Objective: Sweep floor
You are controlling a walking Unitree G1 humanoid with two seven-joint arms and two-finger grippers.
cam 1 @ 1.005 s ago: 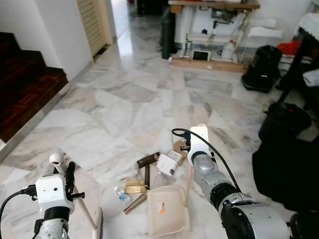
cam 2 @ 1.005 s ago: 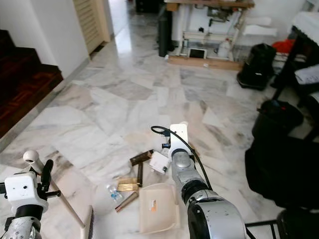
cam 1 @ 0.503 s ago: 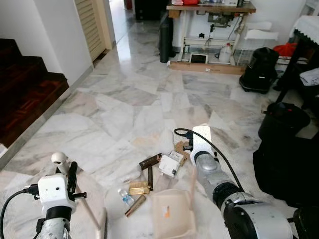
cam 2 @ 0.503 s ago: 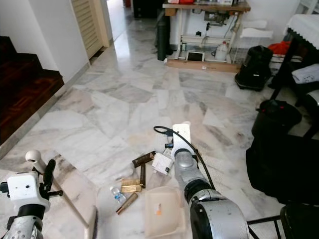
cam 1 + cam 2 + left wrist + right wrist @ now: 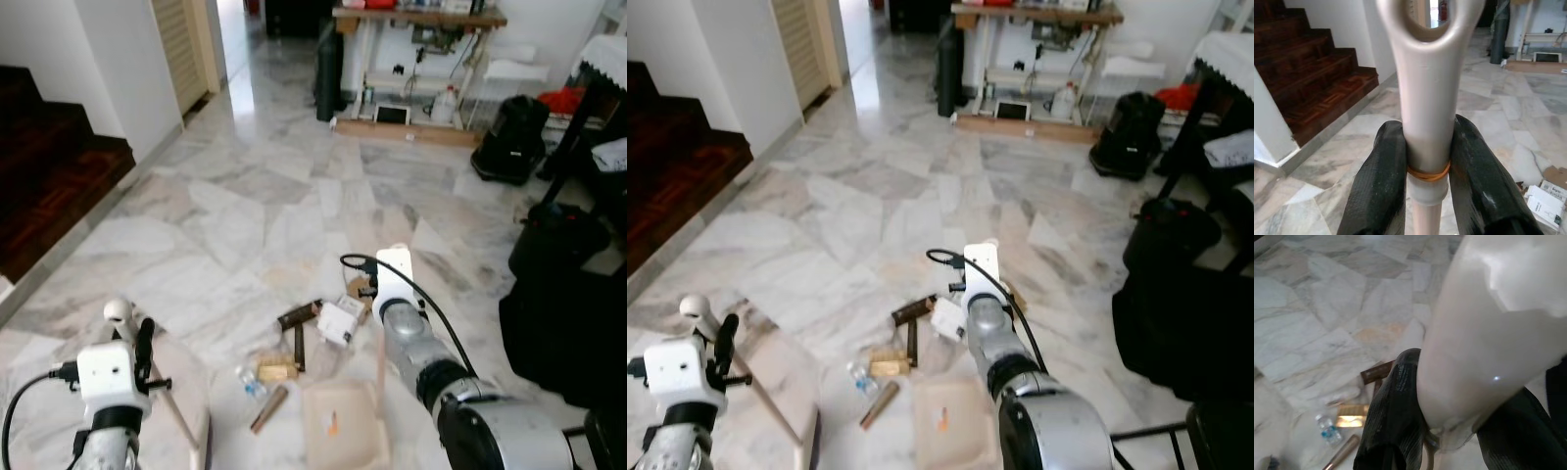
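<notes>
- The left gripper (image 5: 1427,161) pinches the broom handle (image 5: 1426,98) just below its looped end, one black finger (image 5: 1380,186) on each side, above a rubber band wound round the shaft.
- In the head views the broom handle slants down from the left arm to the marble floor (image 5: 245,196) at the robot's lower left.
- The right gripper (image 5: 1449,431) is clamped on the dustpan's pale upright handle (image 5: 1488,333), a finger (image 5: 1396,411) on either side.
- The dustpan (image 5: 343,436) rests on the floor just in front of the robot, its handle rising beside the right arm.
- Litter lies just beyond the dustpan's mouth: a small plastic bottle (image 5: 251,380), a gold packet (image 5: 276,370), a brown tube (image 5: 269,408), a dark brown bar (image 5: 297,314), a white carton (image 5: 338,321) and a scrap of cardboard (image 5: 359,287).
- A dark wooden staircase (image 5: 49,166) rises at the left; black bags (image 5: 563,294) stand at the right.
</notes>
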